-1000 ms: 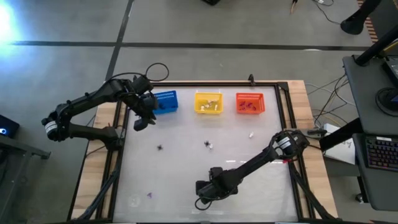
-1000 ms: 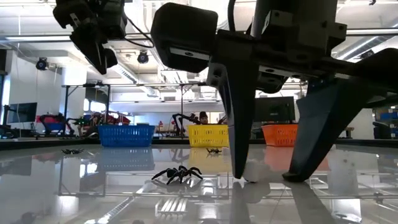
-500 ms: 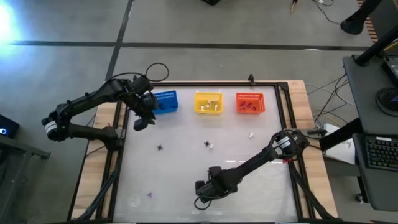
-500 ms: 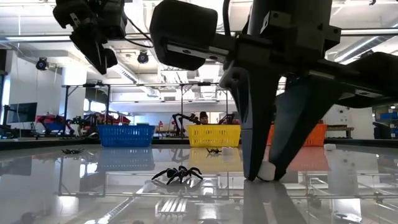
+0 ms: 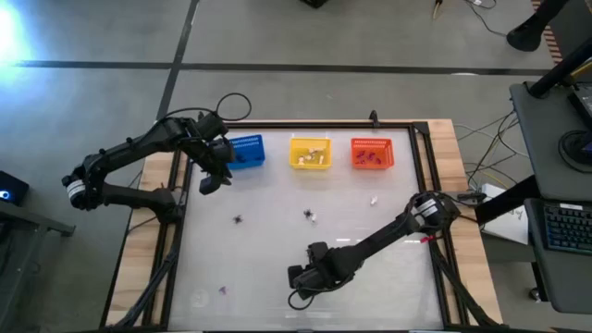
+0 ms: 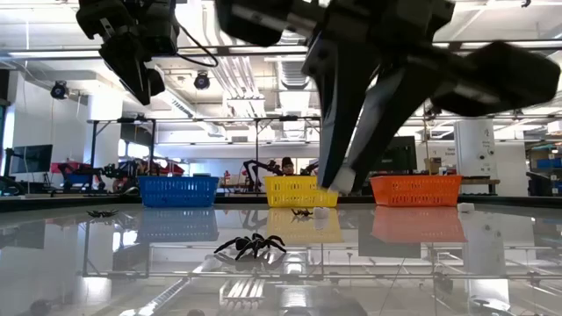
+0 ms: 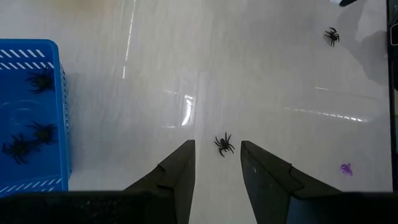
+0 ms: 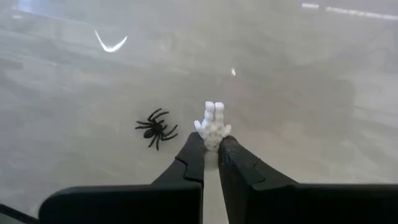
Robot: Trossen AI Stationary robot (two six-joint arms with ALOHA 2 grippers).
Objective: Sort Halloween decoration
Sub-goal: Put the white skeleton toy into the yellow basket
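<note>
The Halloween decoration lies scattered as tiny trinkets: a black spider (image 5: 239,220), a white piece (image 5: 374,199) and a purple piece (image 5: 222,289) on the table. My right gripper (image 8: 211,146) hangs above the table's near middle, shut on a small white trinket (image 8: 211,126). Beside it a black spider (image 8: 155,130) rests on the table. My left gripper (image 7: 217,168) hovers open next to the blue basket (image 5: 244,151), high above another black spider (image 7: 224,144). My right gripper pinches the white trinket's lower end (image 8: 212,140) between its two fingertips (image 8: 194,149), which come steeply from above. The rest of the piece sticks out past the tips. In the low view the trinket (image 6: 341,180) hangs lifted clear of the table.
The blue basket holds black spiders (image 7: 28,134). A yellow basket (image 5: 310,153) and an orange basket (image 5: 372,154) stand beside it along the far edge, each with small pieces inside. A spider and a pale piece (image 5: 310,215) lie mid-table. A raised frame (image 5: 435,185) borders the table.
My right gripper has shut on the white trinket, which lay on the table between its open fingers, and has risen with it while rolling a little. The trinket is now lifted clear of the table. The black spider beside it has stayed where it was.
</note>
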